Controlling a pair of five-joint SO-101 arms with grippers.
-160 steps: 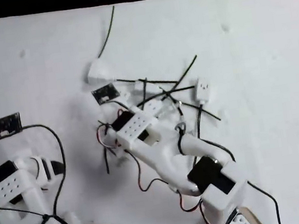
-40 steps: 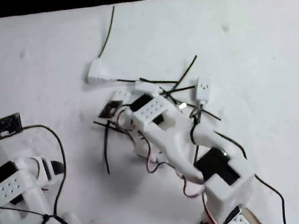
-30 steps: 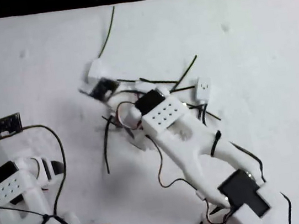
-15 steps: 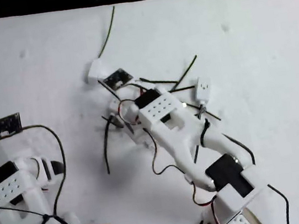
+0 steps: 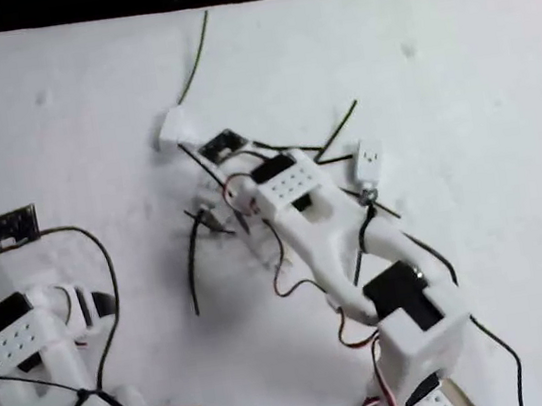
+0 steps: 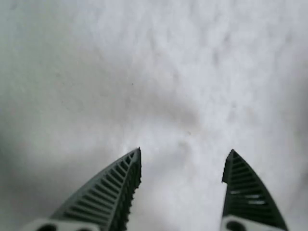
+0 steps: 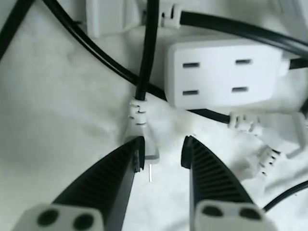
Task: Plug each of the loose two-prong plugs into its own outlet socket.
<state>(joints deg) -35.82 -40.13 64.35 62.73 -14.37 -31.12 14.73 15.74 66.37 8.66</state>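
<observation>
Straddling a loose plug (image 7: 146, 144) with my right fingers (image 7: 120, 178) narrowly open, nothing plugged yet I reckon: outlet block (image 7: 221, 72) just beside shows empty slots; left fingers (image 6: 110, 192) spread wide over desk (image 6: 144, 72), 8 o'clock of the cord tangle (image 5: 284, 149).

On the white table (image 5: 496, 80), the cords (image 7: 96, 50) are black, the plug (image 7: 150, 150) and the outlet block (image 7: 221, 72) with its 4 dark slots are white, and the left gripper (image 6: 185, 150) and the right gripper (image 7: 164, 139) have dark green fingers with a ribbed pattern.
</observation>
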